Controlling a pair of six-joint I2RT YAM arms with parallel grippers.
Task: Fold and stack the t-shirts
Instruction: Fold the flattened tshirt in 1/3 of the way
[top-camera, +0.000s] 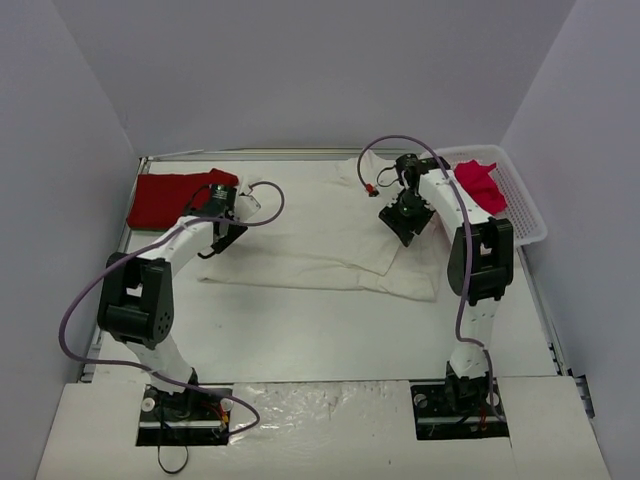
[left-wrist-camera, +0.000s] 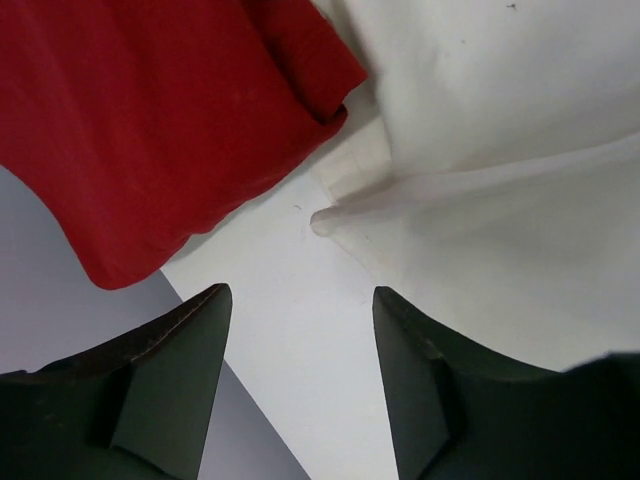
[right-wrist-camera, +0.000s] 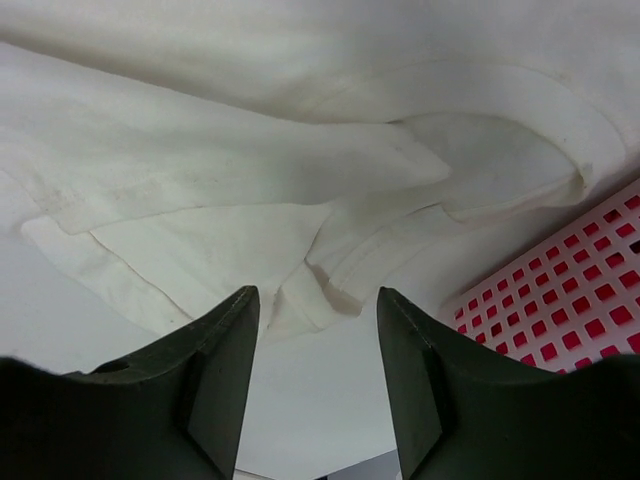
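Observation:
A large cream-white t-shirt (top-camera: 320, 240) lies partly folded across the middle of the table. A red t-shirt (top-camera: 170, 198) lies folded at the far left. A pinkish-red t-shirt (top-camera: 478, 185) sits crumpled in the basket. My left gripper (top-camera: 224, 234) hovers at the white shirt's left edge, open with only bare table between its fingers (left-wrist-camera: 300, 300); the red t-shirt (left-wrist-camera: 170, 120) and the white shirt's corner (left-wrist-camera: 480, 170) lie just ahead. My right gripper (top-camera: 405, 222) is open and empty (right-wrist-camera: 318, 300) above the white shirt's bunched right edge (right-wrist-camera: 330, 270).
A white plastic lattice basket (top-camera: 522, 205) stands at the far right against the wall; its lattice (right-wrist-camera: 570, 310) shows right beside my right gripper. Grey walls enclose the table on three sides. Purple cables loop from both arms.

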